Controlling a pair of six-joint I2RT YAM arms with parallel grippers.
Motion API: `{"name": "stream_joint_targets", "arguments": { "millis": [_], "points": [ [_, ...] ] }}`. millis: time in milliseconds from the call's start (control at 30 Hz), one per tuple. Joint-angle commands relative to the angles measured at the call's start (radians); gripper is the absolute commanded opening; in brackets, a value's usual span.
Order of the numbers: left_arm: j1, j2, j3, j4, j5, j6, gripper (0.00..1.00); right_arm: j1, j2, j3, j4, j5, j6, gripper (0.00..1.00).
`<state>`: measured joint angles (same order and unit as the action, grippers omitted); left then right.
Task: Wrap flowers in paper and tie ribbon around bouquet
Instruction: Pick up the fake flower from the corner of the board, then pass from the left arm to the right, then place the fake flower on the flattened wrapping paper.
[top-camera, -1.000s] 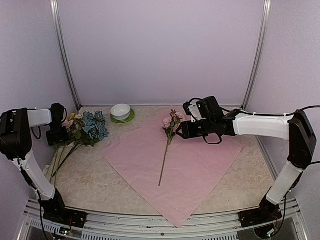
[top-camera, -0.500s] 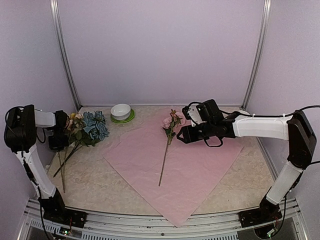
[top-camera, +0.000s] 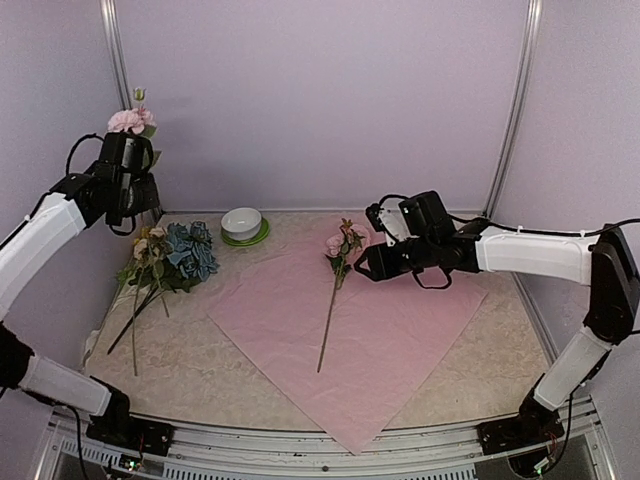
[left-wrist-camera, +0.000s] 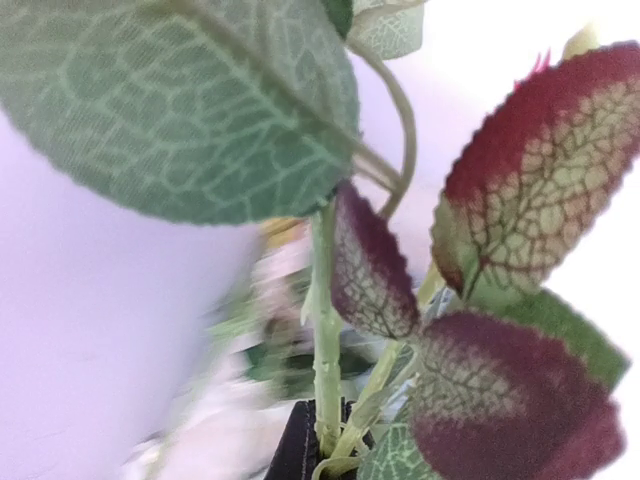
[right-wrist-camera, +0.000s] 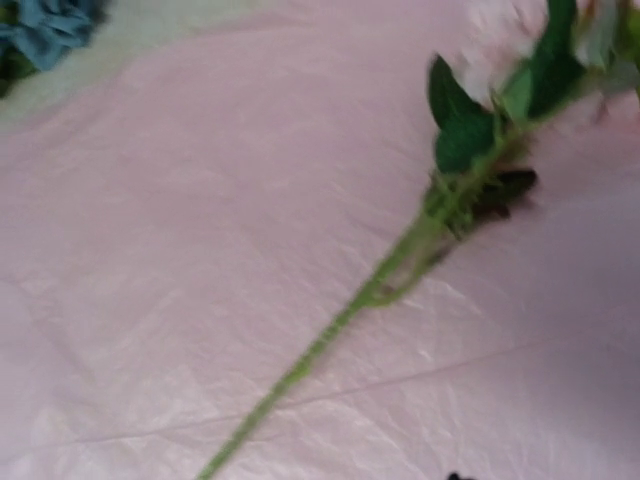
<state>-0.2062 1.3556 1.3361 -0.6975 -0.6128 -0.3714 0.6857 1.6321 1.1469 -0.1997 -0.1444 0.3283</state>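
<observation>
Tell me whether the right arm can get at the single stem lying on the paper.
Probably yes. The right gripper hovers just beside the head end of the stem, which lies loose on the paper, and nothing stands between them.

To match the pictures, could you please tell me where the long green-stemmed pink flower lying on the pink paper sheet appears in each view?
Top external: the long green-stemmed pink flower lies mid-picture, blossom farthest.
Left wrist: not in it; only a second flower stem, in the left gripper.
Right wrist: its stem runs diagonally, upper right to lower left.
Shared landmark: the crinkly pale pink paper sheet beneath it.
</observation>
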Motion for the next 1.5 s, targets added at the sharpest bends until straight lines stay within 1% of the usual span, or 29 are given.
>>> {"name": "stream_joint_targets", "arguments": {
  "millis": [0,67,100,133,167,200,300,400,433,500,533,567,600,633,667,700,767,800,833,867,900,1000,1133,1267,1367,1400,1433,1467],
  "points": [
    [-0.229,-0.148,0.018,0.176,0.174,-0.077,0.0,0.034,-0.099,0.002,0.096,-0.106,-0.1,0.55],
    [-0.341,-0.199,-0.07,0.38,0.29,-0.092,0.0,0.058,-0.13,-0.009,0.191,-0.241,-0.136,0.6],
    [-0.395,-0.212,-0.104,0.476,0.343,-0.097,0.0,0.068,-0.14,-0.013,0.242,-0.323,-0.134,0.66],
    [-0.442,-0.214,-0.132,0.57,0.392,-0.107,0.0,0.076,-0.146,-0.016,0.303,-0.398,-0.115,0.76],
    [-0.485,-0.201,-0.146,0.671,0.44,-0.122,0.0,0.086,-0.147,-0.017,0.359,-0.455,-0.091,0.96],
    [-0.521,-0.182,-0.154,0.733,0.482,-0.139,0.0,0.098,-0.145,-0.015,0.415,-0.49,-0.067,0.99],
    [-0.633,-0.096,-0.132,0.86,0.554,-0.158,0.0,0.14,-0.113,0.019,0.494,-0.527,-0.046,1.0],
    [-0.701,-0.009,-0.066,0.886,0.596,-0.137,0.0,0.173,-0.051,0.094,0.445,-0.524,-0.057,1.0],
    [-0.707,0.008,-0.055,0.892,0.611,-0.147,0.0,0.175,-0.037,0.105,0.43,-0.527,-0.054,0.99],
    [-0.709,0.024,-0.057,0.918,0.644,-0.165,0.0,0.175,-0.029,0.105,0.425,-0.514,-0.042,0.9],
    [-0.71,0.029,-0.059,0.924,0.649,-0.168,0.0,0.176,-0.028,0.099,0.431,-0.506,-0.033,0.82],
    [-0.711,0.031,-0.066,0.932,0.657,-0.174,0.0,0.176,-0.028,0.093,0.44,-0.503,-0.025,0.71],
    [-0.711,0.032,-0.077,0.942,0.665,-0.185,0.0,0.176,-0.025,0.087,0.449,-0.504,-0.012,0.57],
    [-0.711,0.031,-0.09,0.957,0.673,-0.194,0.0,0.176,-0.02,0.085,0.452,-0.501,-0.001,0.37],
    [-0.711,0.027,-0.1,0.968,0.683,-0.202,0.0,0.176,-0.016,0.086,0.445,-0.486,0.009,0.13],
    [-0.711,0.024,-0.104,0.968,0.681,-0.206,0.0,0.173,-0.017,0.082,0.438,-0.456,0.027,0.0],
    [-0.706,0.021,-0.097,0.927,0.653,-0.2,0.0,0.162,-0.029,0.057,0.443,-0.4,0.068,0.0],
    [-0.697,0.021,-0.087,0.892,0.624,-0.199,0.07,0.149,-0.033,0.049,0.438,-0.378,0.104,0.0],
    [-0.685,0.023,-0.074,0.837,0.595,-0.205,0.53,0.128,-0.035,0.042,0.427,-0.36,0.151,0.0],
    [-0.665,0.025,-0.063,0.776,0.566,-0.204,0.92,0.104,-0.032,0.033,0.409,-0.346,0.206,0.0],
    [-0.647,0.025,-0.053,0.712,0.528,-0.195,0.98,0.077,-0.029,0.02,0.393,-0.335,0.257,0.0],
    [-0.561,0.027,-0.04,0.479,0.414,-0.184,0.99,0.025,-0.015,-0.047,0.36,-0.268,0.342,0.0],
    [-0.428,0.021,-0.071,0.264,0.277,-0.211,0.99,0.014,0.06,-0.066,0.302,-0.235,0.357,0.0],
    [-0.305,0.011,-0.159,0.169,0.205,-0.184,0.99,0.012,0.121,-0.076,0.292,-0.189,0.379,0.0],
    [-0.179,0.016,-0.243,0.143,0.198,-0.147,0.98,0.001,0.175,-0.058,0.258,-0.134,0.367,0.0],
    [-0.136,0.023,-0.27,0.138,0.207,-0.132,0.95,-0.004,0.191,-0.047,0.241,-0.126,0.366,0.03],
    [-0.093,0.032,-0.295,0.135,0.219,-0.115,0.9,-0.011,0.203,-0.044,0.23,-0.122,0.363,0.15],
    [-0.061,0.05,-0.313,0.131,0.225,-0.096,0.87,-0.014,0.208,-0.045,0.216,-0.116,0.358,0.31]
  ]
}}
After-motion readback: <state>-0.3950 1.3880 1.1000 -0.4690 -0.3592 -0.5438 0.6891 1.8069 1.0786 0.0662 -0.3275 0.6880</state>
